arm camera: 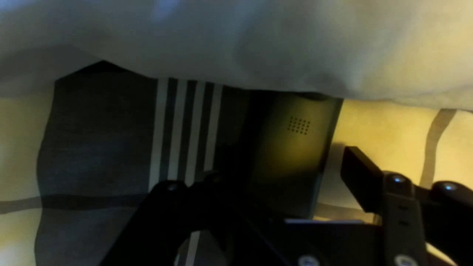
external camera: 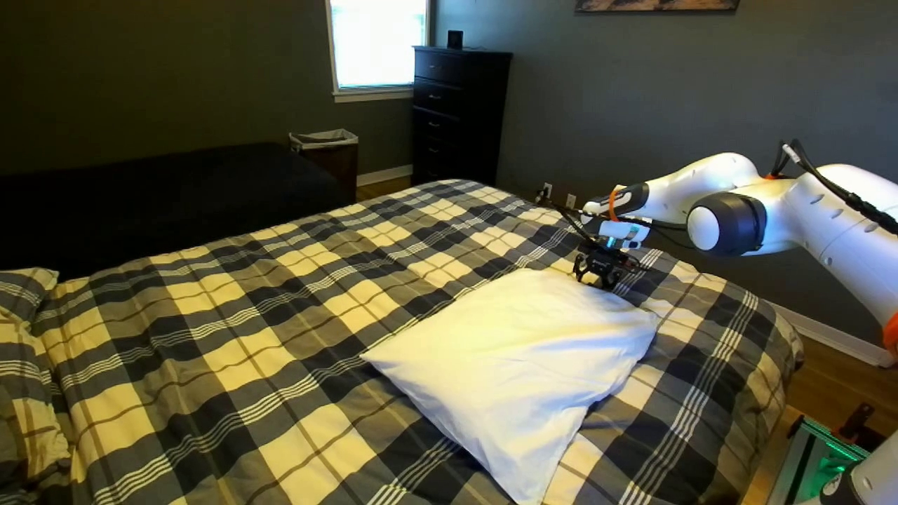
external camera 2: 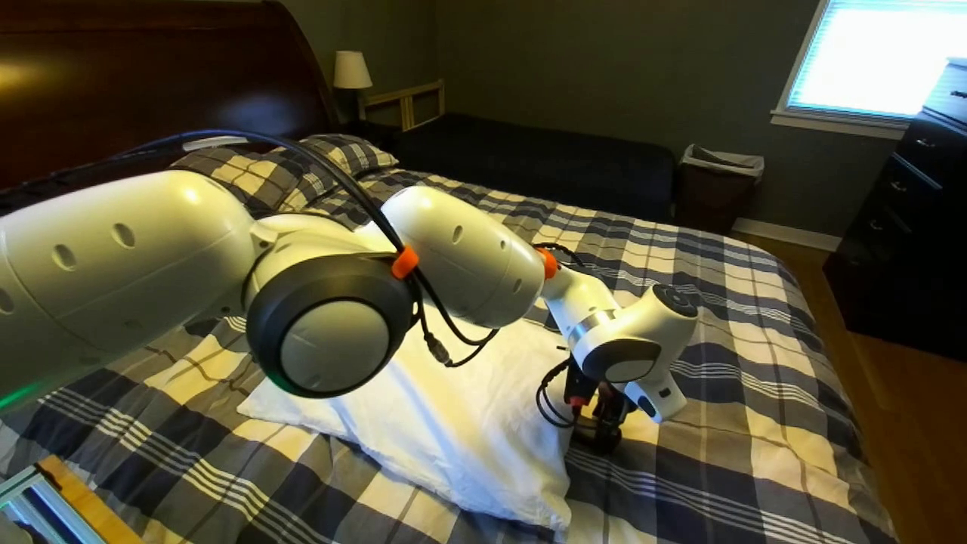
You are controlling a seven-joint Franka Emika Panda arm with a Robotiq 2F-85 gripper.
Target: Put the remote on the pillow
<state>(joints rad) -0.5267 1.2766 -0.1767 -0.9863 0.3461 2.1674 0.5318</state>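
No text, brand, number or sign could be read; in the wrist view two round pale marks point(arm camera: 404, 260) on the gripper point(arm camera: 286, 166), one between the long edges of a finger link point(arm camera: 401, 225), were too blurred to decipher
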